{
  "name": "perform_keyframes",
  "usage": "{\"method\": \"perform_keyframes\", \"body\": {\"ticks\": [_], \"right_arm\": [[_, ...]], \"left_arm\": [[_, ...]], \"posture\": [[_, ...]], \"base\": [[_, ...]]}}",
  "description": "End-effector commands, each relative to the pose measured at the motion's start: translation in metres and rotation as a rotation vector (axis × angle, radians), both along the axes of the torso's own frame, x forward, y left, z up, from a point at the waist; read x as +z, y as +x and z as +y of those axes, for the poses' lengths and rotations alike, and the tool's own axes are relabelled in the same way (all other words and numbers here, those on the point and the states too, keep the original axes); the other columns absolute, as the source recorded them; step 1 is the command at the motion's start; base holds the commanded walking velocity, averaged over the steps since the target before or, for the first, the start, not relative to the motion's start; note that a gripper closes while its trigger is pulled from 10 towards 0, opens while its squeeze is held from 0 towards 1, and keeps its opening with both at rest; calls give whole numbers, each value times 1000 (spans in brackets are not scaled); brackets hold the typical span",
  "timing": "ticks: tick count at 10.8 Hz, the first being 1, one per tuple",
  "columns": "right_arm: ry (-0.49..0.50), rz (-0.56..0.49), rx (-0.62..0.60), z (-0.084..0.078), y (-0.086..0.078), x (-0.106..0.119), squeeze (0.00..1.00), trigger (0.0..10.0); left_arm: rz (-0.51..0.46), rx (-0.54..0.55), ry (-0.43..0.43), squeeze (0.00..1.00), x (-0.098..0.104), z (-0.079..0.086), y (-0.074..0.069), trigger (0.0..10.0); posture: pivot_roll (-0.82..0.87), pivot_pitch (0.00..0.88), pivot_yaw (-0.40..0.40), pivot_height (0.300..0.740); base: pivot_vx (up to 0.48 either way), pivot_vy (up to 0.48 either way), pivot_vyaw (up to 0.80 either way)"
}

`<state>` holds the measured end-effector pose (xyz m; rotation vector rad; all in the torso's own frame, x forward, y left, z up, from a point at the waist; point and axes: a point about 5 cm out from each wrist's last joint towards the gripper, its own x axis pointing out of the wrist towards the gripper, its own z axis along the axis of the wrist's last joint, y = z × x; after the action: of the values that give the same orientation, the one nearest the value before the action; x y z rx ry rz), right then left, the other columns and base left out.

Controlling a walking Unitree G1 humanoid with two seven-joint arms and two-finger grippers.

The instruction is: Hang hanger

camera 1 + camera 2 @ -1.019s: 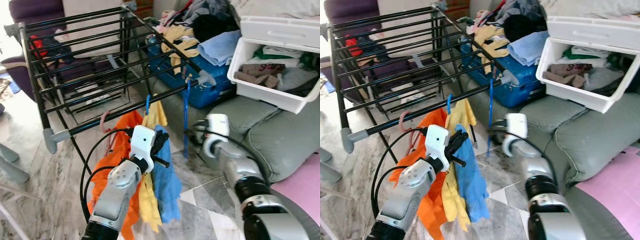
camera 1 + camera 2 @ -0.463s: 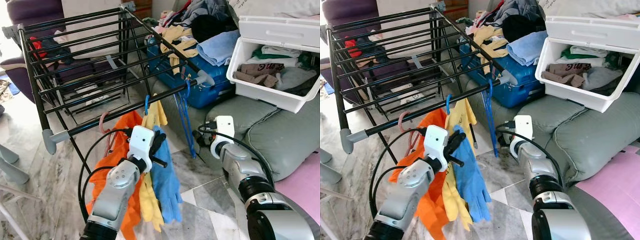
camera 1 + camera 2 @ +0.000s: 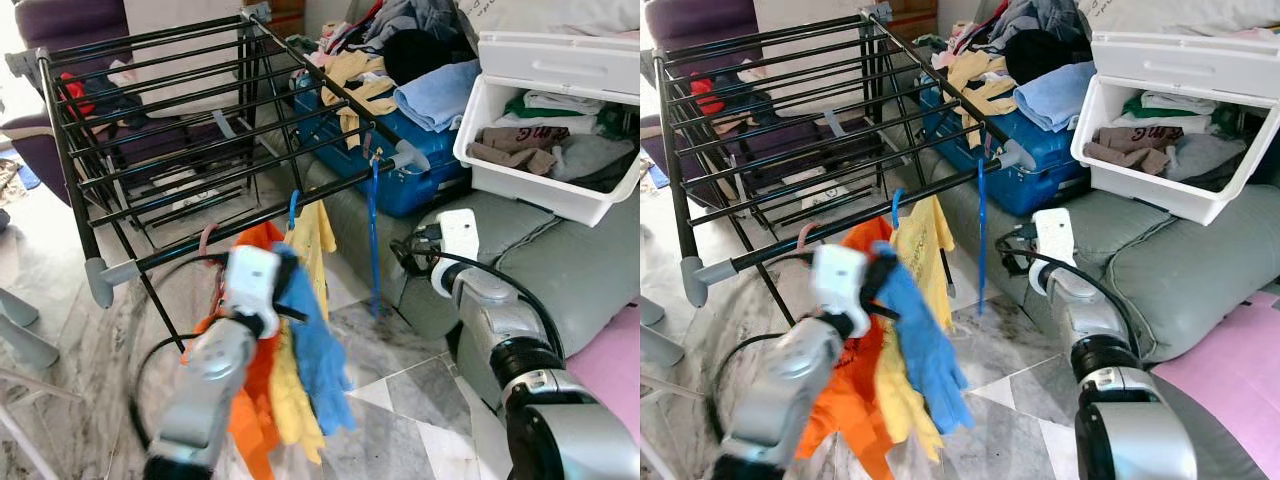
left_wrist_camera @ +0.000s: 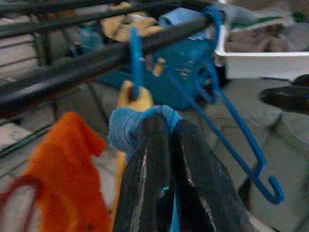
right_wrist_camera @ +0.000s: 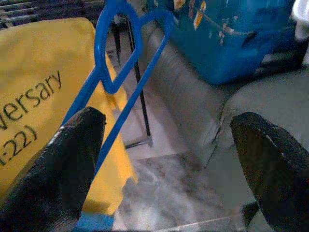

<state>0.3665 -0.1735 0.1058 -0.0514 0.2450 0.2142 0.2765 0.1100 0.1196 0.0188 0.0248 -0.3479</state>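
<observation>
- The empty blue hanger (image 3: 374, 235) is thin blue plastic, seen edge-on from my head camera as a narrow vertical strip. Its hook sits over the front black rail of the drying rack (image 3: 200, 130), close to the grey end cap at that rail's right end.
- In my left wrist view the same hanger (image 4: 227, 111) hangs tilted, with a small upturned hook at the end of its lower arm.
- In my right wrist view its blue neck loop and two diverging arms (image 5: 120, 63) cross in front of a yellow shirt (image 5: 43, 111) printed with black lettering.
- My right gripper (image 5: 164, 164) stands with its fingers spread wide apart. One black finger (image 5: 58, 169) lies just beside the hanger's arm; I cannot tell whether they touch. From my head camera the gripper (image 3: 405, 255) sits just right of the hanger, in front of the grey sofa (image 3: 560, 270).
- My left gripper (image 4: 166, 179) has its two fingers pressed together on a blue garment (image 3: 315, 350), the cloth bunched over the fingertips.
- That garment hangs beside the yellow shirt and an orange garment (image 3: 250, 400) below the same front rail. A second blue hook (image 3: 294, 208) rests on that rail above the yellow shirt.
- A white bin (image 3: 560, 190) of folded clothes rests on the sofa; a blue suitcase (image 3: 420, 180) stands behind the rack.
</observation>
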Motion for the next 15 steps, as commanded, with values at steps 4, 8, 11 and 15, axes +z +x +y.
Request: {"method": "perform_keyframes", "body": {"ticks": [4, 8, 11, 15], "right_arm": [[36, -120, 25, -2, -54, -1, 0, 10000], [55, -55, 23, 5, -87, -14, 0, 10000], [57, -51, 24, 8, -86, -8, 0, 10000], [63, -41, -18, 8, -86, -10, 0, 10000]], "left_arm": [[-35, 168, 83, 0, -2, 41, -37, 10000], [-27, 170, 101, 0, -6, 44, -35, 10000], [-21, 170, 83, 0, -4, 45, -30, 10000], [-14, 140, 65, 0, -6, 34, -26, 10000]], "posture": [[-118, 0, 27, 740], [-129, 0, 27, 740], [-125, 0, 30, 740], [-131, 0, 34, 740]], "base": [[0, 0, 0], [0, 0, 120], [0, 0, 800], [0, 0, 600]]}}
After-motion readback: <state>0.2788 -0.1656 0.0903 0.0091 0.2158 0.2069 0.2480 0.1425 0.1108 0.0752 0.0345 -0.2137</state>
